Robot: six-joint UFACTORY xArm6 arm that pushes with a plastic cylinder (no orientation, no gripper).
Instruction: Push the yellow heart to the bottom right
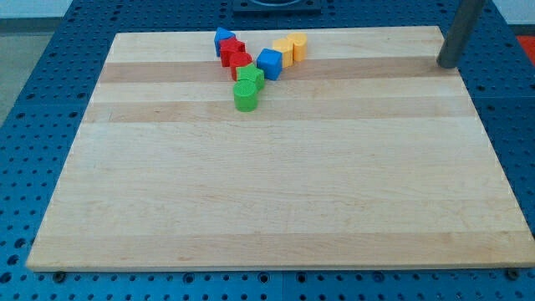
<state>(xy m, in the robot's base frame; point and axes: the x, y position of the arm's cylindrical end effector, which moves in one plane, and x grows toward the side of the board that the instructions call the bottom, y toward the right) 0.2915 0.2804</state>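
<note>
Two yellow blocks sit side by side near the view's top centre, one (284, 52) to the left and one (298, 44) to the right; I cannot tell which is the heart. They belong to a tight cluster of blocks. My tip (448, 65) rests on the board at the view's top right corner, far to the right of the yellow blocks and touching no block.
A blue cube (269, 63) touches the left yellow block. Left of it lie two red blocks (235, 55) and a blue block (223, 38). A green star (249, 78) and a green cylinder (246, 98) sit just below. The wooden board (276, 192) lies on a blue perforated table.
</note>
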